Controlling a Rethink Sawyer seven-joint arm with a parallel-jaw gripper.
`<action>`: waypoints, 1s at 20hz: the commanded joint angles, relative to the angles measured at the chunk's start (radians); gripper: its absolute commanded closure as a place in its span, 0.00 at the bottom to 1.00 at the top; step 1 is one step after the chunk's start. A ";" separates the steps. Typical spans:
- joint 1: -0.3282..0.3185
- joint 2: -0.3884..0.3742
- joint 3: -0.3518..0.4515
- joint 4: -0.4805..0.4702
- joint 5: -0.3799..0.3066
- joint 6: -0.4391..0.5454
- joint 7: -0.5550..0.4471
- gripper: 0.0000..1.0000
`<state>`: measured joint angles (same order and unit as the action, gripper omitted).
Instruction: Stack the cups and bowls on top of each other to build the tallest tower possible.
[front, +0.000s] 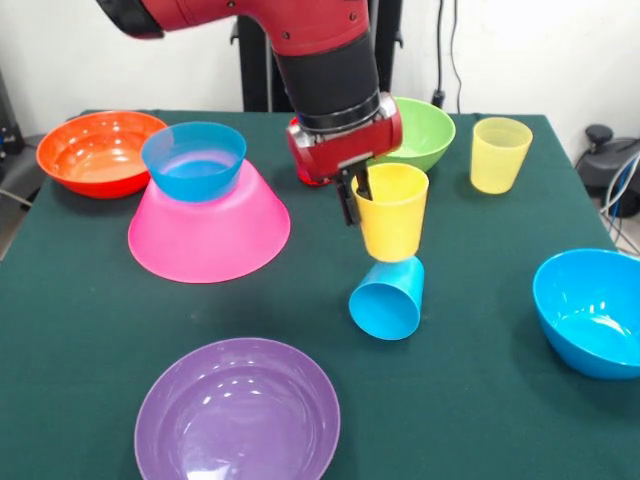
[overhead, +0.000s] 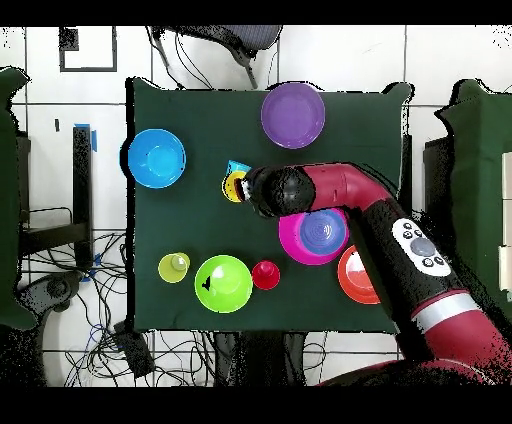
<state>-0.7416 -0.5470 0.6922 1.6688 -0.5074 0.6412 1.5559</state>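
— From the front, what surrounds the gripper (front: 357, 193)?
— Its fingers pinch the upright yellow cup's (front: 391, 212) rim; a blue cup (front: 388, 298) lies tipped directly below, mouth toward the camera. Pink bowl (front: 208, 222), inverted, left, carrying a small blue bowl (front: 194, 160).
— Overhead?
— Arm (overhead: 340, 195) hides the grip; yellow cup (overhead: 234, 186) beside it, blue cup (overhead: 237, 168) touching.

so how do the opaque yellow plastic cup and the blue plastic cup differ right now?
The opaque yellow plastic cup is upright, lifted off the table in the gripper; the blue plastic cup lies on its side on the green table. Yellow sits directly above blue in the front view. Both are plain tumblers of similar size.
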 joint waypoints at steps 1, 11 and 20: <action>0.010 0.053 -0.069 -0.039 -0.029 -0.004 0.024 1.00; -0.037 0.050 -0.027 0.022 -0.055 -0.153 0.021 1.00; -0.036 0.058 -0.050 0.043 -0.069 -0.191 0.014 1.00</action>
<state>-0.7937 -0.5200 0.6884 1.6738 -0.5124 0.4855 1.5559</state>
